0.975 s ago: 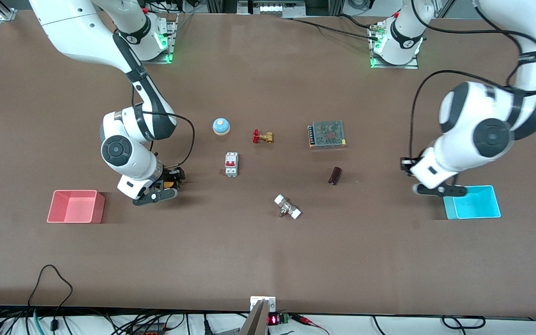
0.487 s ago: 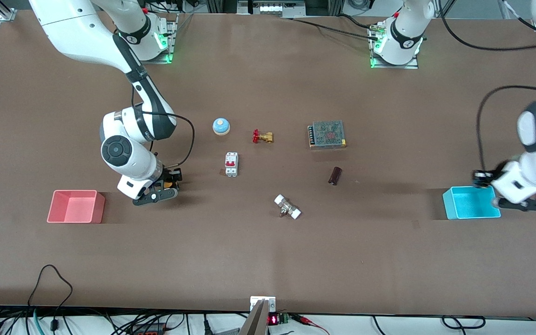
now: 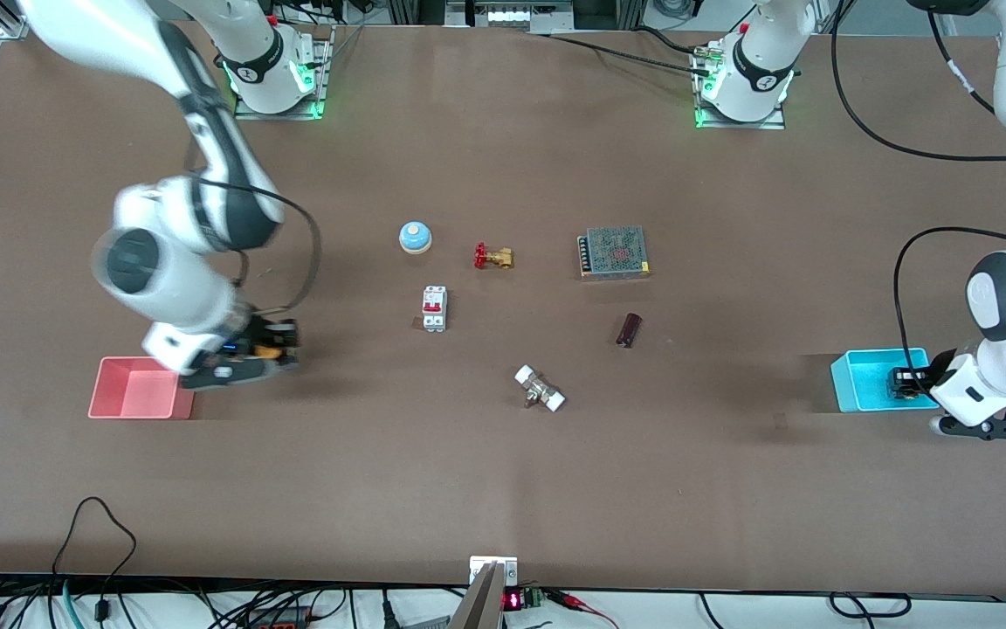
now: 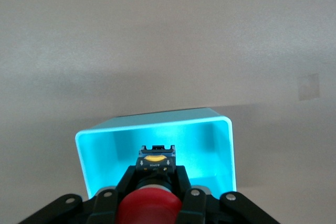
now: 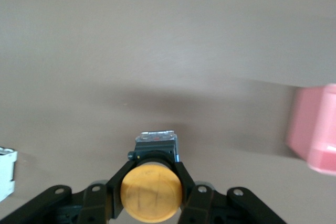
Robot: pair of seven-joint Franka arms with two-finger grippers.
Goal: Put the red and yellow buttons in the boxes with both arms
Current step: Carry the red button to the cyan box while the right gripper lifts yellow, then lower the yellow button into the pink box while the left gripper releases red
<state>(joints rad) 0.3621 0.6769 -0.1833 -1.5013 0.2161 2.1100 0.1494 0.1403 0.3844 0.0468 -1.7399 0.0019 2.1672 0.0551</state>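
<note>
I count two bins, two buttons and two arms. Starting at the right arm's end of the table, the pink bin (image 3: 134, 389) sits with its corner under the right gripper (image 3: 272, 345), whose fingers are clamped on the yellow button (image 5: 151, 193); its black body is mostly hidden from the front camera. Across the middle lie one blue bell (image 3: 415, 236), one white breaker (image 3: 434, 308), one brass valve (image 3: 493, 257), one power supply (image 3: 615, 252), one dark cylinder (image 3: 629, 329) and one white-capped fitting (image 3: 540, 389). At the left arm's end, the left gripper (image 3: 903, 383) hangs over the cyan bin (image 3: 861, 384), pinching the red button (image 4: 145, 207), whose cap is cut off in the left wrist view.
</note>
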